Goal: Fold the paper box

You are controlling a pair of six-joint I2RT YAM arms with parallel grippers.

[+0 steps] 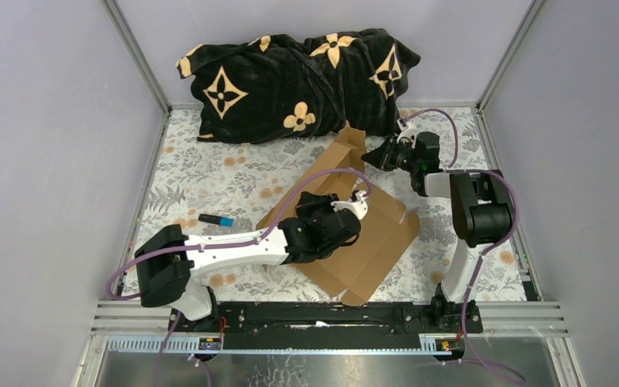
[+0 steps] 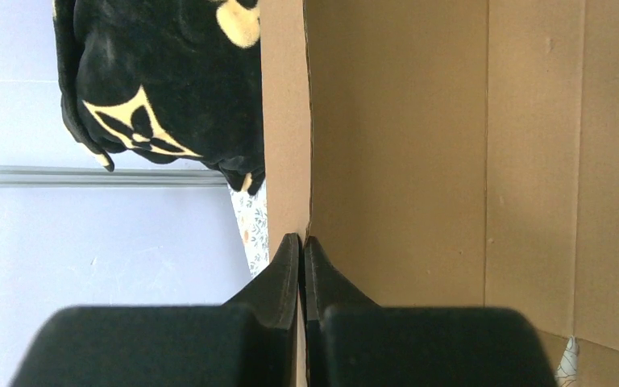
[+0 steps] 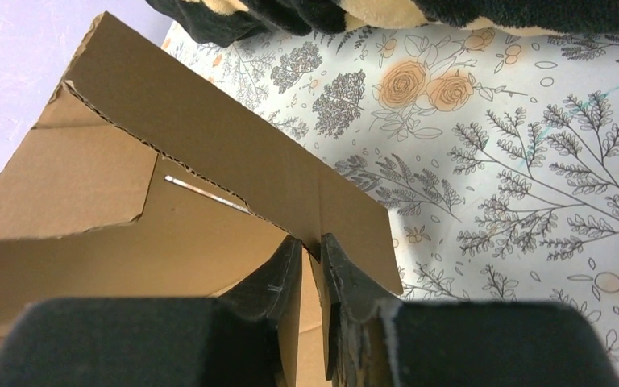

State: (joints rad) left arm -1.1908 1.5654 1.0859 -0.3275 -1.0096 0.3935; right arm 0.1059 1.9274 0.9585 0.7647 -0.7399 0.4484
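Observation:
The paper box [image 1: 379,234] is a brown cardboard sheet in the middle of the table, with one flap [image 1: 348,149] raised at its far end. My left gripper [image 1: 356,206] reaches over the sheet from the left. In the left wrist view its gripper [image 2: 302,242] is shut on a thin edge of the paper box [image 2: 403,145], the fingers pressed to either side. My right gripper [image 1: 375,153] meets the raised flap from the right. In the right wrist view its gripper [image 3: 313,246] is shut on the lower edge of that flap [image 3: 209,137].
A black cushion with tan flower shapes [image 1: 298,81] lies along the back wall, just behind the raised flap. A dark marker with a blue end [image 1: 216,219] rests on the floral tablecloth [image 1: 201,169], left of the sheet. Grey walls close in both sides.

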